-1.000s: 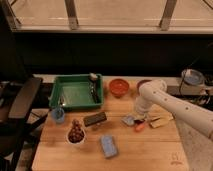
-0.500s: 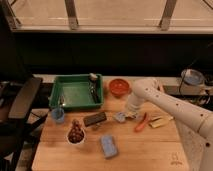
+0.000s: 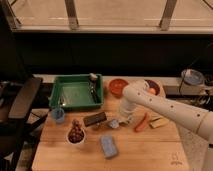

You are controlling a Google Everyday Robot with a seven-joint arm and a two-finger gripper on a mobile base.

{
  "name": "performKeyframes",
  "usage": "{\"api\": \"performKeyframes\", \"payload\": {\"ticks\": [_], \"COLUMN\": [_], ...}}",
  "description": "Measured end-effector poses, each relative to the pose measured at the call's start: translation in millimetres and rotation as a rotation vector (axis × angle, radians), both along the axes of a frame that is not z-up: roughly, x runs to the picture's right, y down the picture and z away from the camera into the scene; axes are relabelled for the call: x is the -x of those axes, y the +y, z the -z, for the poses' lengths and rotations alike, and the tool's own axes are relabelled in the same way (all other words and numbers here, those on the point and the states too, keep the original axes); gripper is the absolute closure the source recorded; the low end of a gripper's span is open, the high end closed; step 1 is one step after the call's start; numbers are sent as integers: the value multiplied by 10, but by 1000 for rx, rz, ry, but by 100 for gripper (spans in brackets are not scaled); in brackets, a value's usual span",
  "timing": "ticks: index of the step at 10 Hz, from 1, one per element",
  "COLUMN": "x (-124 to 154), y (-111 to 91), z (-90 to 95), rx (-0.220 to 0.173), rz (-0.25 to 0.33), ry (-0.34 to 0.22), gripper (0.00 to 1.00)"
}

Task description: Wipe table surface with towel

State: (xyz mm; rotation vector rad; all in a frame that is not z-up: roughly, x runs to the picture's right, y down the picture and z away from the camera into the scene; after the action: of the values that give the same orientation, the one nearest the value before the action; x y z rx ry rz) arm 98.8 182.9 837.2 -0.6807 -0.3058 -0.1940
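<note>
My hand (image 3: pixel 120 119), clenched on the pale blue-grey cloth towel (image 3: pixel 113 123), has dragged it toward the dark rectangular block (image 3: pixel 95 119), so I judge wiping underway.

Crumpled pale towel (image 3: pixel 113 123), pinched by gripper (image 3: pixel 121 120), lies on table surface (image 3: pixel 145 150).

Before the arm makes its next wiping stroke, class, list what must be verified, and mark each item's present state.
1. Gripper, low over the table's middle, shut on the pale blue-grey cloth towel: ok.
2. Towel pressed flat on the light-brown wooden tabletop: cannot tell.
3. Room on the picture's left of the towel: dark rectangular block lies close by: not ok.
4. Room on the picture's right: orange carrot-shaped item lies close by: not ok.
5. Gap between towel and thick blue sponge pad: ok.
</note>
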Motion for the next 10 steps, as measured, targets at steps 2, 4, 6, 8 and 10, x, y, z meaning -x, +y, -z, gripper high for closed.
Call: {"api": "performKeyframes", "payload": {"ticks": [2,4,6,8,10], "x": [-285,-747,-965,-1020,-857], "y": [41,-30,-144,-278,-384], "z": [-6,-86,-184,-301,-380], "rx": [21,22,12,-1,-15], "rz": [-3,-5,-2,1,9], "ry": [56,124,146,149,122], "gripper": [100,100,100,100,100]}}
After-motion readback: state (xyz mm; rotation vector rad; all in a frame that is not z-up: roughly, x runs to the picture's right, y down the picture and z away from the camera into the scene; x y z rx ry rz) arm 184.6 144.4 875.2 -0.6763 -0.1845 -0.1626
